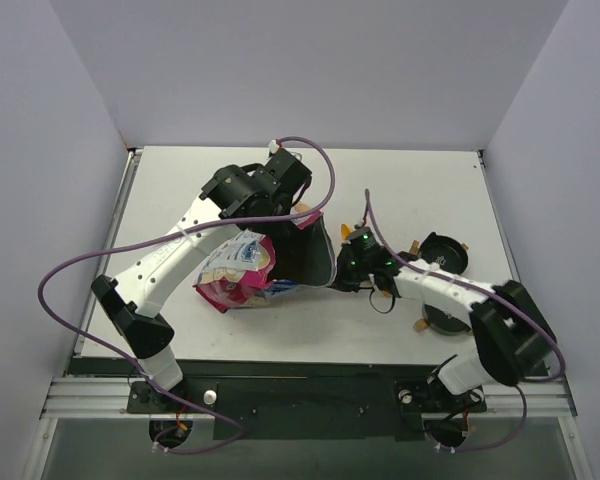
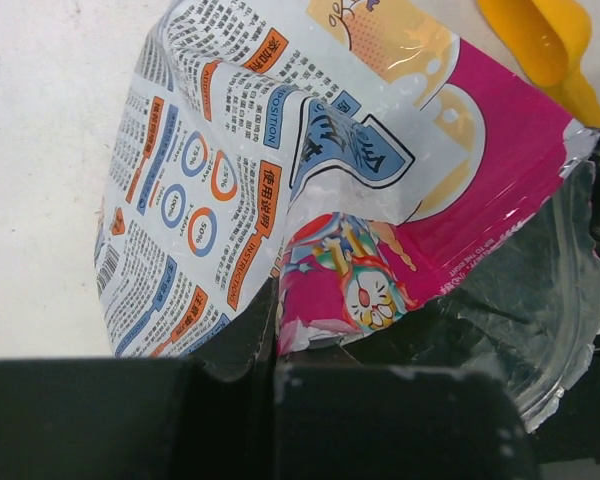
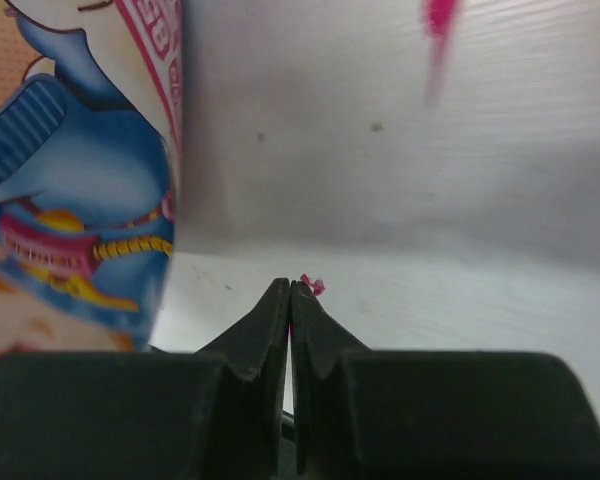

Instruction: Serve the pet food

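- The two arm bases sit at the near edge of the white table (image 1: 420, 180), the left arm reaching far and right, the right arm reaching left toward the middle.
- Near right, a black round bowl (image 1: 442, 318) lies partly under the right arm.
- In the middle lies the pink-and-blue cartoon-printed bag (image 1: 238, 272), its body to the left and its torn mouth gaping to the right, with silver lining showing inside.
- The right gripper (image 3: 290, 290) hangs just beside the right rim of that mouth. Its fingers are pressed tip to tip with nothing between them, and the bag's printed outer face stands close at their left.
- A tiny pink scrap (image 3: 312, 286) lies on the table right by those fingertips.
- A second black bowl (image 1: 442, 255) sits a little farther off on the right, well apart from the bag.
- The left gripper (image 2: 275, 365) is at the far side of the mouth, clamped tight on the bag's torn edge, which runs down into the seam between its fingers.
- A yellow scoop (image 2: 540, 40) lies just beyond the bag.
- The pet food itself shows in no view; the bag's inside is dark, and I cannot tell what lies there.
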You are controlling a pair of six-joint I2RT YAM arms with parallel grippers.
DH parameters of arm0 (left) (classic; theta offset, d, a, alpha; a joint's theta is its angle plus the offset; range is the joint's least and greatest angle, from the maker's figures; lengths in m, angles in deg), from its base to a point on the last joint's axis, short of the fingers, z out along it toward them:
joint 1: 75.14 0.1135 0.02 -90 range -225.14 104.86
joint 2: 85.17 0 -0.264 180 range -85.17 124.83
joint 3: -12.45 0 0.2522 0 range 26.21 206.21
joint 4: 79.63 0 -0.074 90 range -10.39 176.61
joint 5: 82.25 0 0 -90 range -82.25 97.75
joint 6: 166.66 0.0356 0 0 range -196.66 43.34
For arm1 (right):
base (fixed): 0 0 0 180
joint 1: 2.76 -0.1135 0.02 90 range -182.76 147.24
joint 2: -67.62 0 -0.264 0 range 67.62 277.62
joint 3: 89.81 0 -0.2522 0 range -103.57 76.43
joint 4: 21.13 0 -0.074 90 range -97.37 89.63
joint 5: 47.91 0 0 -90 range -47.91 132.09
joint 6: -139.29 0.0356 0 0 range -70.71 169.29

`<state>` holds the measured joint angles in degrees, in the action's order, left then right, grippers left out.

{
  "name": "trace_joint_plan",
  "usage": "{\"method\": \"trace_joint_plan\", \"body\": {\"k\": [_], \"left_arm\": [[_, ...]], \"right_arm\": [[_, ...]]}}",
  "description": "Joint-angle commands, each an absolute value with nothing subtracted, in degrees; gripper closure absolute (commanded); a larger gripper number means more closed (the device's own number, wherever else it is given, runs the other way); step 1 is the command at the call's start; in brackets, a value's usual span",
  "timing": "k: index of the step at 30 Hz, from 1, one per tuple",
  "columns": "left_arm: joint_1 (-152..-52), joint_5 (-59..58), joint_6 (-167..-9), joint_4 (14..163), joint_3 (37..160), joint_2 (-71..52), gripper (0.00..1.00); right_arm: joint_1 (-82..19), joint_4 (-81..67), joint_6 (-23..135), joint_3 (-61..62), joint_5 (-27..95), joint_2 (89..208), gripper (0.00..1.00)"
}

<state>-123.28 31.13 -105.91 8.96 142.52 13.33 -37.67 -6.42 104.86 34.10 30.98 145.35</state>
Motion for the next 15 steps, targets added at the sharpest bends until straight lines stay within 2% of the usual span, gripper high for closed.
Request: {"method": "trace_joint_plan", "body": {"k": [1,6,9,15], "left_arm": [[-123.4,21.6,-106.9,18.7,144.6,10.1,1.0],[-122.9,21.3,-105.5,20.6,141.8,9.9,1.0],[-121.9,23.7,-103.8,18.1,142.1,11.1,1.0],[-119.6,24.1,-103.1,20.9,138.1,9.7,1.0]], "right_arm": [[-42.6,-30.1,114.1,27.9,22.0,158.0,1.0],[-45.6,-32.1,115.9,10.2,20.9,176.7,1.0],[-44.1,-33.2,117.8,1.7,20.7,183.4,1.0],[-41.9,-29.4,115.9,2.0,17.4,183.0,1.0]]}}
